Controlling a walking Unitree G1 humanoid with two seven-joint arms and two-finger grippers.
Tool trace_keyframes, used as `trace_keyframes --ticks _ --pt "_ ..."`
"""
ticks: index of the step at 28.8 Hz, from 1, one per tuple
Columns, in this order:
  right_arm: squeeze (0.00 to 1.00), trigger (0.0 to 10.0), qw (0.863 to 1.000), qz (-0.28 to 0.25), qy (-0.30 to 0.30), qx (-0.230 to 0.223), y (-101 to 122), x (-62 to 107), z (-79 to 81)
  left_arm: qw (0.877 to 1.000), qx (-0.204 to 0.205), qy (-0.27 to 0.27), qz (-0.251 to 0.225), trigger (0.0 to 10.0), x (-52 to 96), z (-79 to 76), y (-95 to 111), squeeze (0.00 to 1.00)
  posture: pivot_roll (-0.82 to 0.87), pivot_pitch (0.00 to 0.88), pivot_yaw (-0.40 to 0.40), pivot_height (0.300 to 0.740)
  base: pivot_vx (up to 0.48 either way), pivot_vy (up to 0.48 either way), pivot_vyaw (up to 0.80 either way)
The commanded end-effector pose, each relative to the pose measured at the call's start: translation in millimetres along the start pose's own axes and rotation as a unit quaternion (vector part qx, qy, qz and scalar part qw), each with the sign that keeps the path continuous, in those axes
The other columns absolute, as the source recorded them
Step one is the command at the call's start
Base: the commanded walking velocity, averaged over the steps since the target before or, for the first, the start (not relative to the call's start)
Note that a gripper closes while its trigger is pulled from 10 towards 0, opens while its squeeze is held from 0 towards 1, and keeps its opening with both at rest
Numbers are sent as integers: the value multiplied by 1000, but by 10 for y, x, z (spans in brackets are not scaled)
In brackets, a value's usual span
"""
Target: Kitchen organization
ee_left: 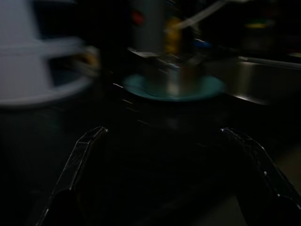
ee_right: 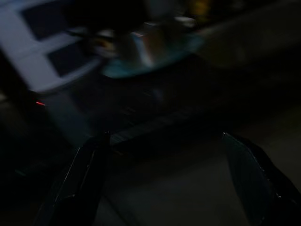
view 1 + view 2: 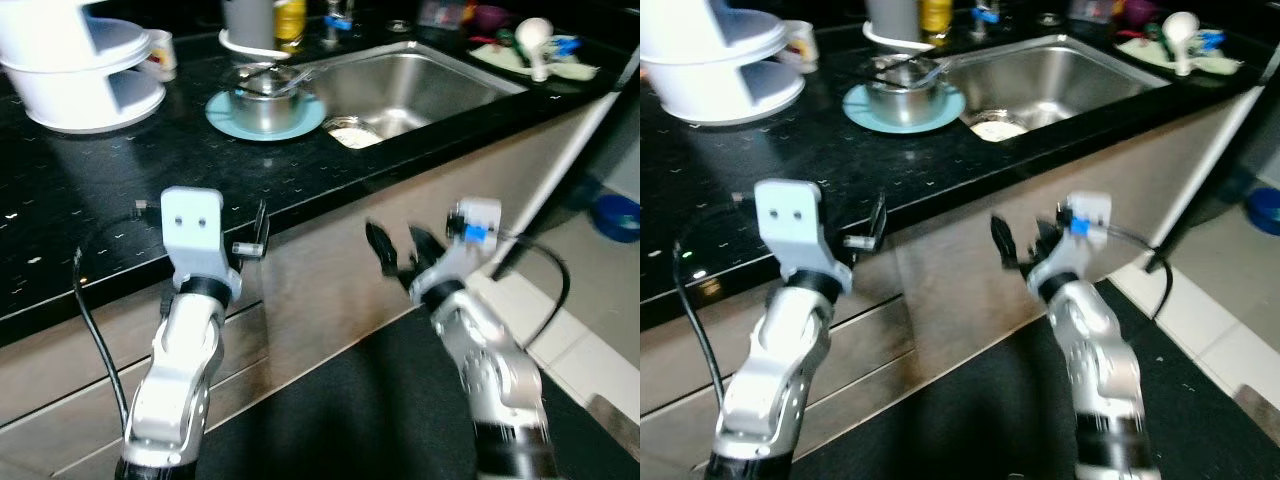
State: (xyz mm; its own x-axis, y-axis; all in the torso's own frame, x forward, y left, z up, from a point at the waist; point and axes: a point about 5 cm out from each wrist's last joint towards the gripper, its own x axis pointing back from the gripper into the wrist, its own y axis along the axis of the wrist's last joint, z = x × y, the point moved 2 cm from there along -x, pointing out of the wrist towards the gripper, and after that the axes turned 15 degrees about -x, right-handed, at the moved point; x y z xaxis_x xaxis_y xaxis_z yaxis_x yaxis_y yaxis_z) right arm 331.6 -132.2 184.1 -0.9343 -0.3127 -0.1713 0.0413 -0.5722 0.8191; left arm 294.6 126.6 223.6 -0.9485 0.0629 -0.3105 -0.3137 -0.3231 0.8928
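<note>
Both grippers, left gripper (image 3: 250, 238) and right gripper (image 3: 400, 250), I see spread wide, holding nothing, before the black speckled counter (image 3: 120, 190). Shiny steel pot (image 3: 266, 100) with utensil inside sits on a round teal plate (image 3: 228, 118), just beside the steel sink (image 3: 420, 85).

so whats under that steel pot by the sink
The steel pot sits on a light blue plate resting on the black counter. The plate's rim shows all round the pot; its middle is covered by it.

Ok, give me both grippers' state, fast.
Left gripper: open, empty, at the black counter's edge.
Right gripper: open, empty, in front of the cabinet below the counter.
</note>
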Motion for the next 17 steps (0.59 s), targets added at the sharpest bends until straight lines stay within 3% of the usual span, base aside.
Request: trace_keyframes --ticks 1,6,17 --pt "0 10000 1000 -7 -8 -14 6 -6 -48 1000 -13 6 -15 10000 -14 20 64 0 44 35 -47 740 0 0 744" --pt "0 10000 998 -43 17 -30 192 -119 69 999 -23 39 -28 10000 -118 199 125 0 48 31 -36 740 0 0 744" --pt "0 10000 995 -61 74 -35 274 -193 306 998 0 55 0 10000 -108 284 -27 0 58 11 -22 740 0 0 744"
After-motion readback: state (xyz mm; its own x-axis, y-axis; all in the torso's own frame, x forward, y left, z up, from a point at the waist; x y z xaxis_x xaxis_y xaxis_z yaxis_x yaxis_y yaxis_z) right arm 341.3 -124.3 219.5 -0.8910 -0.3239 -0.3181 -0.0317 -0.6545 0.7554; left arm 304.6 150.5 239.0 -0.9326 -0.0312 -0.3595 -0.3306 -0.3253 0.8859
